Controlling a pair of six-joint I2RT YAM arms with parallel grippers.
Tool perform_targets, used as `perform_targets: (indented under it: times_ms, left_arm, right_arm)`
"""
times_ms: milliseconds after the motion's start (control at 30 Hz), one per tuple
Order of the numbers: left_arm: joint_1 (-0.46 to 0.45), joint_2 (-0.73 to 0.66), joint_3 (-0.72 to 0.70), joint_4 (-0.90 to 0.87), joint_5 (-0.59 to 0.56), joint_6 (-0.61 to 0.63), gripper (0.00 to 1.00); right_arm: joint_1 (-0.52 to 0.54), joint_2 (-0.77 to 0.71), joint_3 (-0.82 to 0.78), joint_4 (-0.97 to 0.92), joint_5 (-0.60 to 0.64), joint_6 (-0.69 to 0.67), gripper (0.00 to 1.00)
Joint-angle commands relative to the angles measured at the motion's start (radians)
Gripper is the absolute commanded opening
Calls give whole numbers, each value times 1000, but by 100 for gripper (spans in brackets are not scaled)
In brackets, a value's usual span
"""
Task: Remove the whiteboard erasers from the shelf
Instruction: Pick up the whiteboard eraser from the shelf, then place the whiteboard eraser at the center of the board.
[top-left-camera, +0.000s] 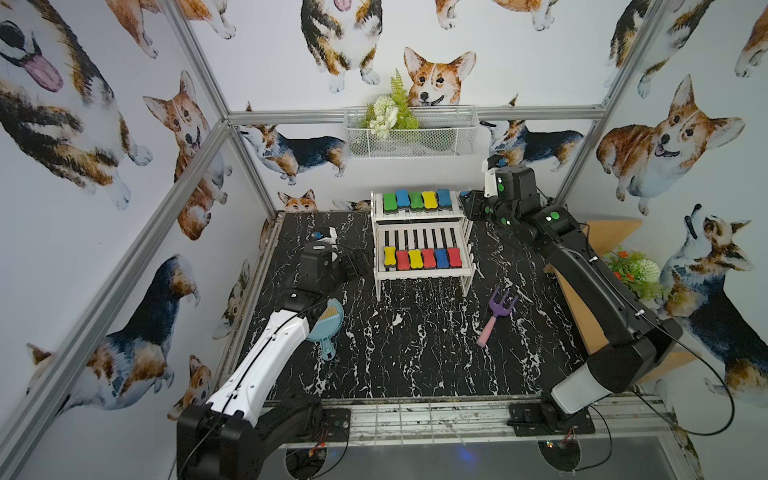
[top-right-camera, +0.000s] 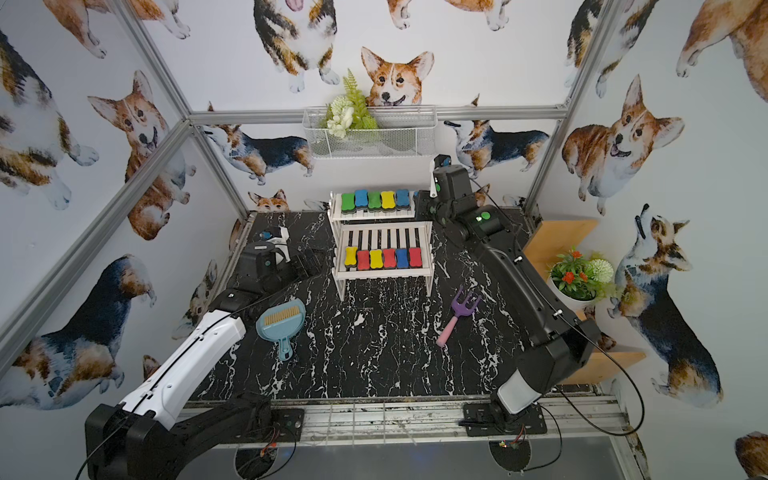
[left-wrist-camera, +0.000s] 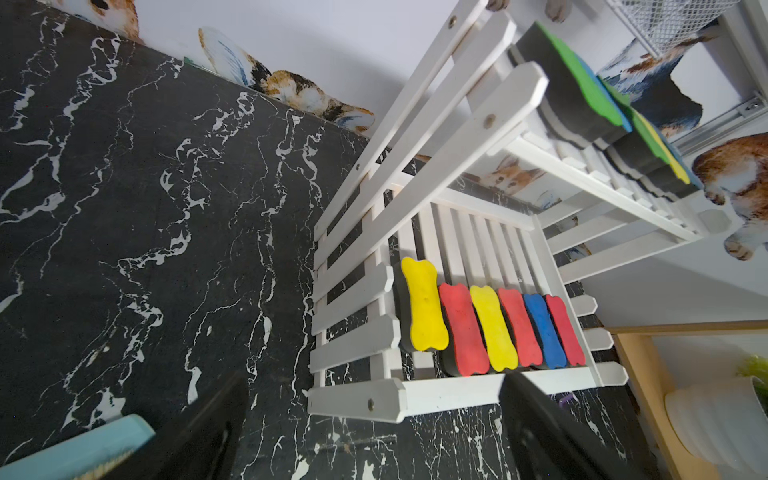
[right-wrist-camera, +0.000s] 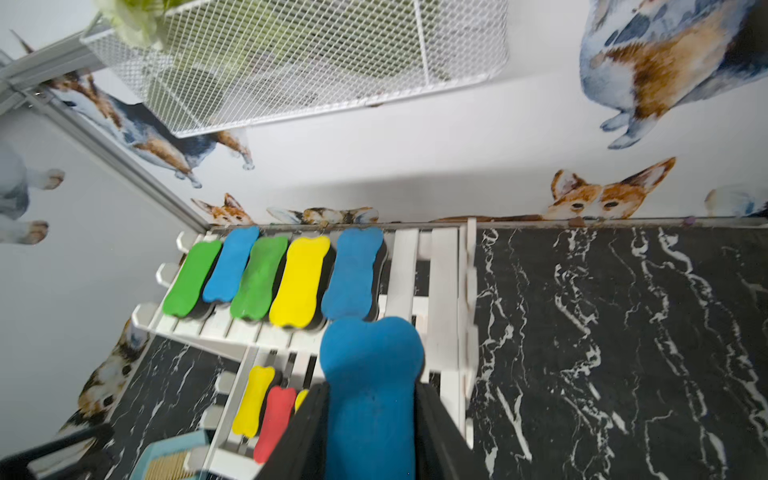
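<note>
Upper tier of shelf (top-left-camera: 415, 217), right end: right gripper (right-wrist-camera: 370, 395) clenched on blue eraser (right-wrist-camera: 370, 357), far lobe sticking out past the jaws. Cannot tell if it clears the slats. Left gripper (top-left-camera: 355, 262) spread wide, empty, just left of the lower tier. Five erasers sit on the upper tier, six on the lower

Risks, as judged:
- soft foam, pinched at one end only: could pivot or slip out in a swing
- blue neighbour (right-wrist-camera: 353, 270) lies just beside: a sideways drag may shove the row
- shelf looks light on thin legs: a snag on the right rail could shift or tip it
</note>
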Motion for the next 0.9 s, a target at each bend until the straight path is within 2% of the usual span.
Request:
perform_targets:
  times_ms: [0, 233, 400, 500, 633, 733, 867]
  left_arm:
    - [-1, -16, -11, -5, 13, -6, 100]
    - [-1, -48, -47, -17, 17, -4, 100]
    - [-1, -61, -68, -29, 10, -1, 100]
    - [-1, -65, -76, -30, 10, -1, 100]
    - [-1, -66, -75, -36, 9, 3, 99]
    - [-1, -63, -73, -39, 8, 6, 100]
    - [-1, -61, -74, -42, 6, 8, 100]
  right_arm:
    - [25, -132, -188, 100, -26, 77, 37]
    - [120, -428, -595, 135, -14, 189, 35]
    - [204, -543, -854, 206, 1, 278, 35]
    - [232, -543, -1005, 322, 5, 314, 34]
    - [258, -490, -1142, 503, 100, 334, 33]
    - [258, -428, -1197, 619, 148, 341, 33]
    - [258, -310, -1192, 650, 212, 353, 33]
